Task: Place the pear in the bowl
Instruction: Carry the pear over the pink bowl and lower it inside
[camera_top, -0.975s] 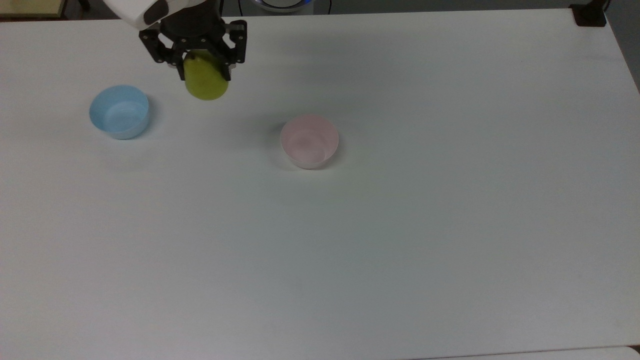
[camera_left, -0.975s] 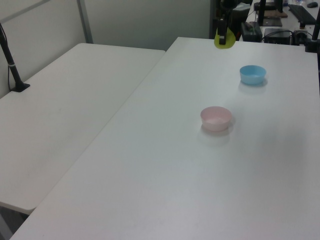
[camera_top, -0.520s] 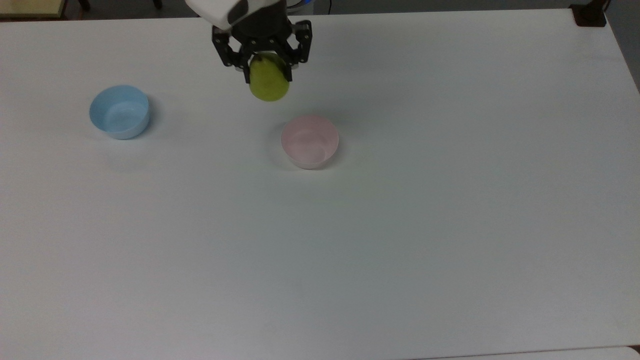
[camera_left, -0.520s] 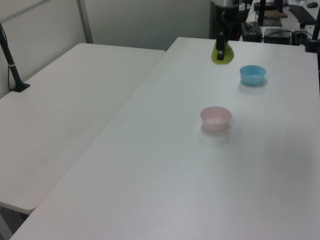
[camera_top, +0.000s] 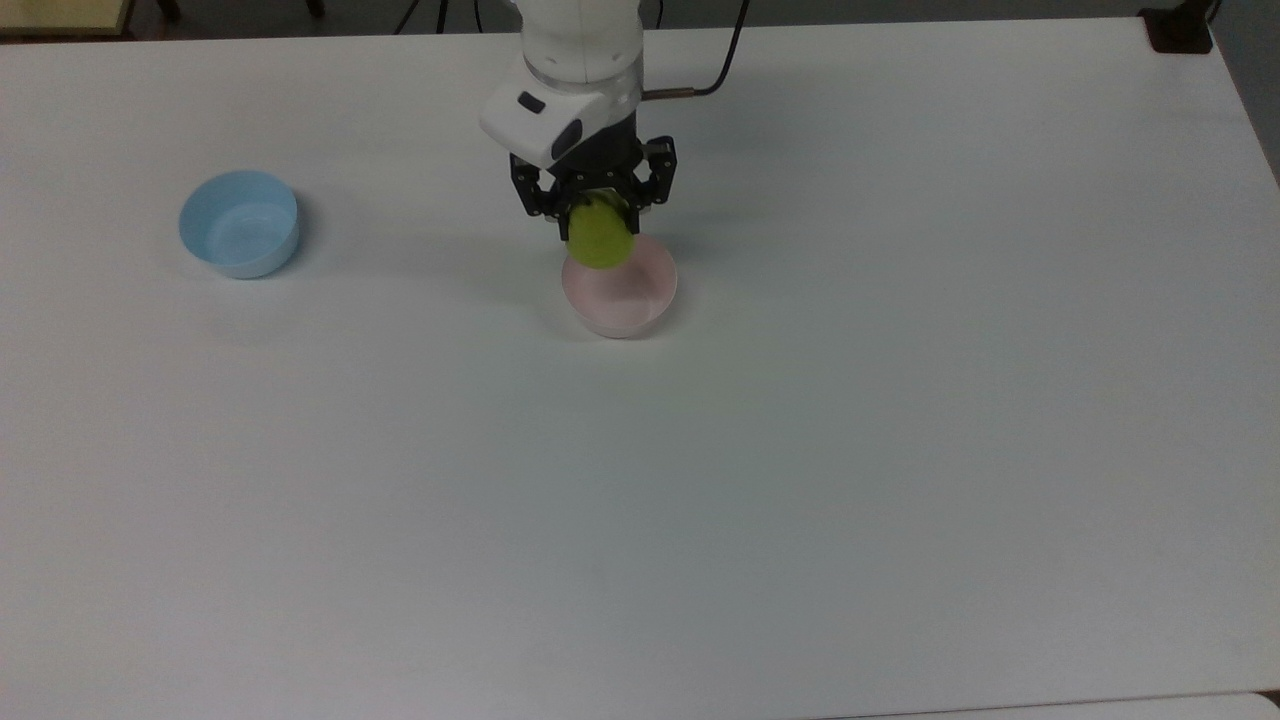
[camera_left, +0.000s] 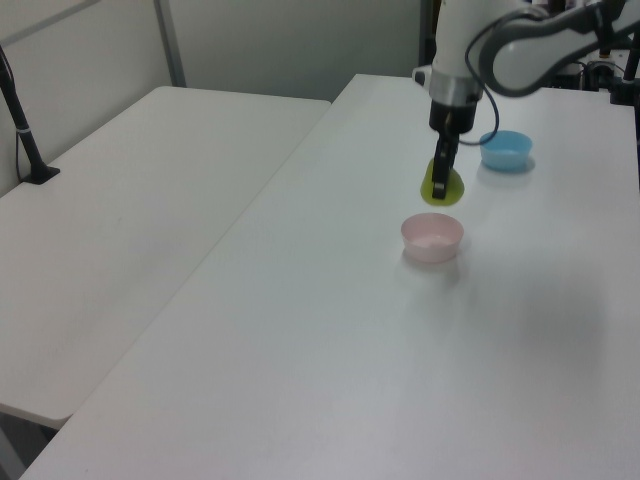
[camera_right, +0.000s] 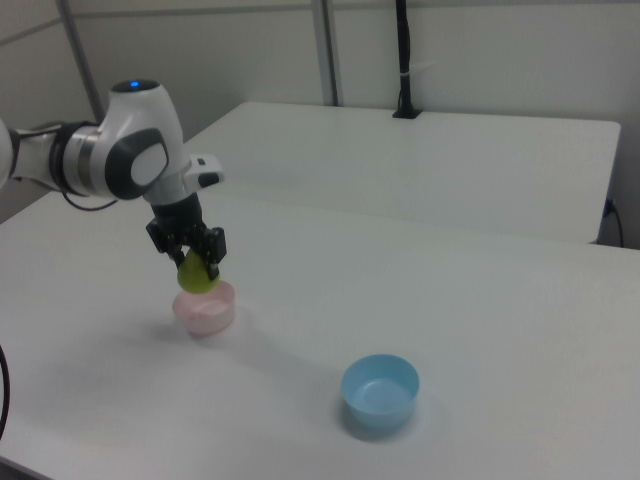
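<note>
My gripper (camera_top: 597, 222) (camera_left: 440, 185) (camera_right: 197, 266) is shut on the yellow-green pear (camera_top: 599, 238) (camera_left: 444, 188) (camera_right: 198, 276), which hangs below the fingers. The pale pink bowl (camera_top: 622, 296) (camera_left: 433, 237) (camera_right: 205, 309) stands on the white table. In the top view the pear overlaps the bowl's far rim. In the right view it hangs just above the bowl's rim, clear of the inside. The left view shows the pear a little behind and above the bowl.
A light blue bowl (camera_top: 239, 223) (camera_left: 505, 149) (camera_right: 380, 392) stands apart from the pink one, at the top view's left. A second white table (camera_left: 130, 200) (camera_right: 420, 160) adjoins this one. A black post (camera_left: 22, 120) stands on it.
The arm has carried the pear from near the blue bowl across to the pink bowl, moving toward the top view's right and lower. The grip on the pear is unchanged.
</note>
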